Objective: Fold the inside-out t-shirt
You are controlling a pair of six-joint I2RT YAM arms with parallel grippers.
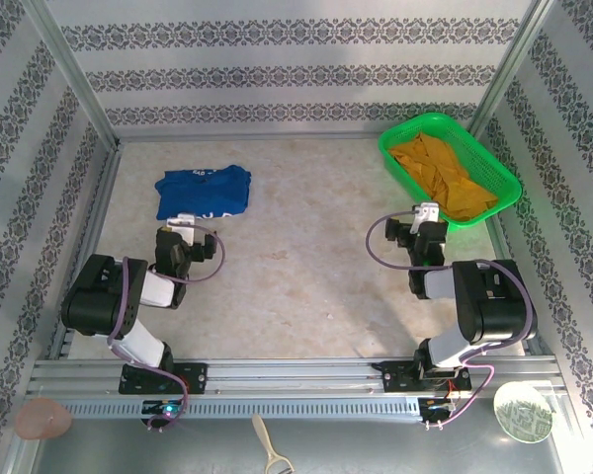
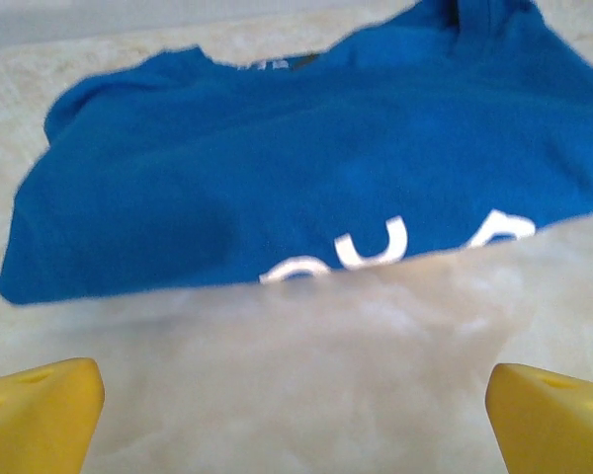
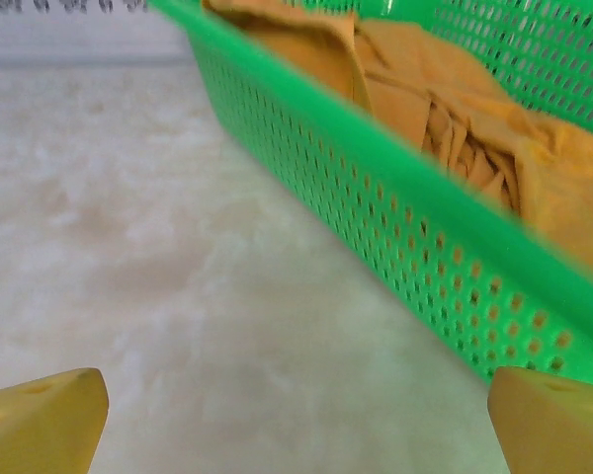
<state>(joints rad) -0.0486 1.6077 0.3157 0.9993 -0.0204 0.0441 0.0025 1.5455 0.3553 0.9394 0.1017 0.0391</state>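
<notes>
the inside-out t-shirt [image 1: 204, 192] is seen at the far left of the table [image 1: 306, 286], gathered into a compact, roughly rectangular bundle, with white lettering showing along its near edge. the folding is judged to be largely done, or close to it. the bundle's outline is uneven, though, and it cannot be told whether a last fold or some squaring-up is wanted

the left gripper [image 1: 183, 221] is held just on the near side of the shirt, apart from it. its jaws are spread wide and nothing is gripped. in the left wrist view, bare table is seen between the yellow fingertips [image 2: 40, 415], with the blue cloth beyond them. the right gripper [image 1: 427, 211] is held just beside the near-left wall of the green basket [image 1: 400, 158], well apart from the shirt. its jaws are also spread wide and nothing is held

counted on the table: one blue t-shirt, one green basket, and one heap of orange-yellow cloth [image 1: 445, 180] inside the basket, in which the number of garments cannot be made out. two arms and two grippers are counted. on the near side of the rail are seen one pinkish round object [image 1: 42, 419], one pale round disc [image 1: 522, 411] and one light handled tool [image 1: 267, 449]
</notes>
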